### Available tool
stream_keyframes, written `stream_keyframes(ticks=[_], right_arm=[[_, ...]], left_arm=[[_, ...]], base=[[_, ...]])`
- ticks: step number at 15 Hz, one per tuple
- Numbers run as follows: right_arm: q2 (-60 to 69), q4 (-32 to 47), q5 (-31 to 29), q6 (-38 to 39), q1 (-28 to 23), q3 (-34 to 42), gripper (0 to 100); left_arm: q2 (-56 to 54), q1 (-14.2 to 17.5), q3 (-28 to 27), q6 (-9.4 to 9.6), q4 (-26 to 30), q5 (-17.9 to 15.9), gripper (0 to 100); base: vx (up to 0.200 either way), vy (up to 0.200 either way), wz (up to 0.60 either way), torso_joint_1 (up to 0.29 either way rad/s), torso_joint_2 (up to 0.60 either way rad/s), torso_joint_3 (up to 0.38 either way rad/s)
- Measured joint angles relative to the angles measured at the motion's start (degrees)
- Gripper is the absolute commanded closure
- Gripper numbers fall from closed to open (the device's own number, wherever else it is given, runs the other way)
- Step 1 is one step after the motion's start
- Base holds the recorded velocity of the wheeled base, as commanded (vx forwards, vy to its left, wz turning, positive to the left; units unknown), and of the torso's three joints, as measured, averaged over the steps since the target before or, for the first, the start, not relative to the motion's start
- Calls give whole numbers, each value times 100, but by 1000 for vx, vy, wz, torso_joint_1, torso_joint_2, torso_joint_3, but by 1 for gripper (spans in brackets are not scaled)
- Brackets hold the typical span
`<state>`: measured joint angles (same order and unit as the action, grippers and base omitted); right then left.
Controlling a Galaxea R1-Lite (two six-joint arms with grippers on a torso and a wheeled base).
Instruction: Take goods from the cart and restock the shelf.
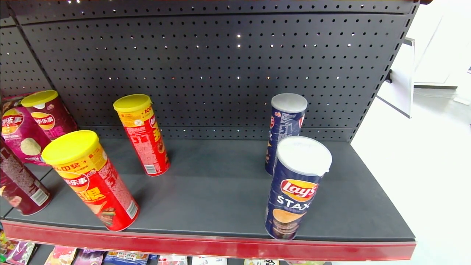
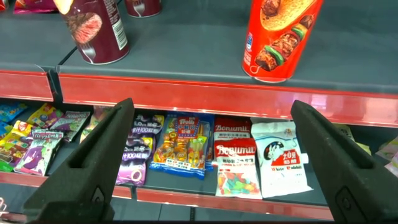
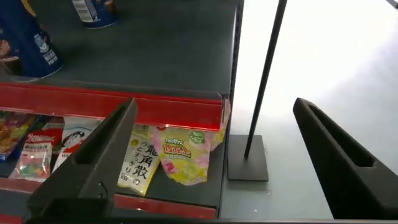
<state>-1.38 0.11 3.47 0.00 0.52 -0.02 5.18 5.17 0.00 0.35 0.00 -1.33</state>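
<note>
Shelf deck (image 1: 220,191): dark grey metal, perforated grey back panel (image 1: 206,66), glossy red front lip (image 1: 220,244). Dial convention for the head view: 12 o'clock is the back panel, 6 o'clock the lip.

Goods on the deck, all upright:
- Front red cylindrical chip can with yellow plastic lid (image 1: 92,180), 8 o'clock, at the lip.
- Front navy-blue chip can with pale lid (image 1: 294,187), 4 o'clock, at the lip.
- Rear red can with yellow lid (image 1: 143,134), 10 o'clock, nearer the panel.
- Rear navy-blue can with grey lid (image 1: 285,125), 1 o'clock, just behind the front blue one.
- Maroon cans (image 1: 20,187), 9 o'clock, at the left end of this bay, and a purple crisp bag (image 1: 22,136) on the neighbouring bay.

Lower tier: flat sweet packets (image 2: 183,146) lying side by side, and pale yellow-green packets (image 3: 180,152) at the right end.

Left gripper (image 2: 212,109): black fingers (image 2: 93,168) spread wide, nothing between them. It sits in front of the lip and below deck level, facing the lower tier. The front red can (image 2: 280,37) stands on the deck above and beyond it, well apart.

Right gripper (image 3: 216,102): fingers likewise wide apart and empty, in front of the shelf's right end. The front blue can (image 3: 25,43) is up on the deck, well apart.
</note>
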Motion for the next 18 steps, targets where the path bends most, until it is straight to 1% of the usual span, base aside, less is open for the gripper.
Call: stream_keyframes(ticks=[2,12,17,18], right_arm=[[83,-4,-236,-7,-37,-2,0],[130,5,-261,43,-43,-7,0],[133,2,-261,44,-43,-5,0],[135,2,-261,44,-43,-5,0]], left_arm=[[0,0,0,5,0,0,0],[0,0,0,13,0,-26,0],[2,0,0,16,0,-23,0],[2,0,0,22,0,-30,0]], base=[[0,0,0,0,0,0],[0,0,0,0,0,0],[-200,0,0,5,2,3],[0,0,0,0,0,0]])
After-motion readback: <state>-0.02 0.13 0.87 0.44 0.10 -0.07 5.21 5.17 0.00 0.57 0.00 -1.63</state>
